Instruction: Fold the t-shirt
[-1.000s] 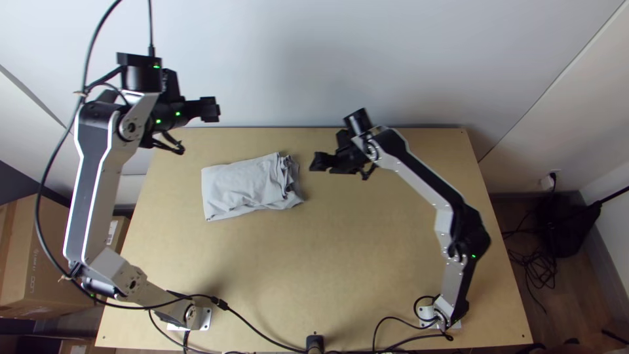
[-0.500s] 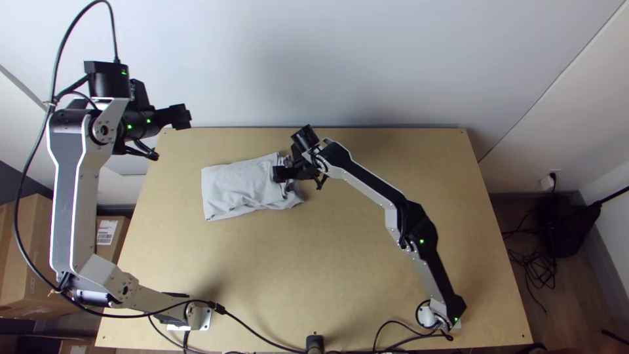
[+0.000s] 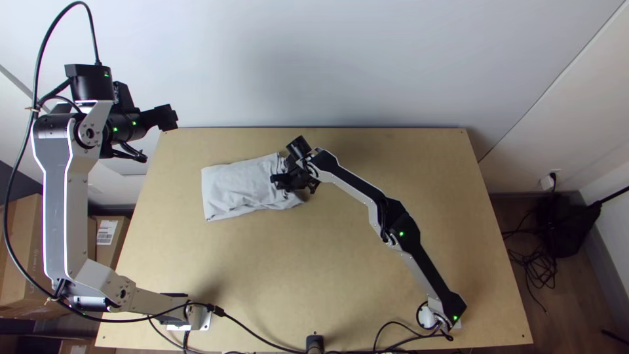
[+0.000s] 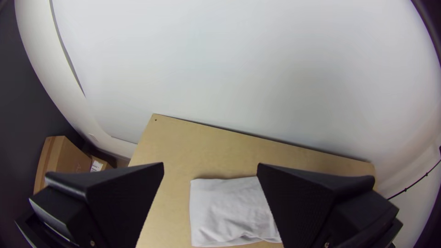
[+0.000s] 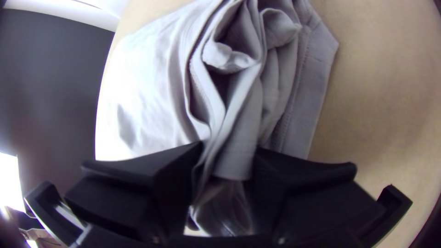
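Since the earliest top view, the right gripper (image 5: 228,154) has swung over to the ragged end of the t-shirt (image 3: 239,187), while the left gripper (image 4: 210,167) has drawn away from its neat end. Between the right gripper's fingers, bunched layers of cloth fill a narrowed gap; they look pinched, though how firmly is hard to judge. Outward from there, the t-shirt lies in a folded, roughly oblong bundle on the table (image 3: 327,275), smoother towards the end away from the right gripper, with loose folds and a stitched edge beside the held part. Well apart from it, past the neat end and near the table's far corner, the left gripper has its fingers wide with nothing between them.

Folding seems well along, with the uneven end now being gathered or tidied. Next probably comes a small lift and tuck of that end over the bundle, without dragging the rest askew. Hidden under the right gripper is part of the ragged end; which layers are caught, and how many folds lie beneath, cannot be told.
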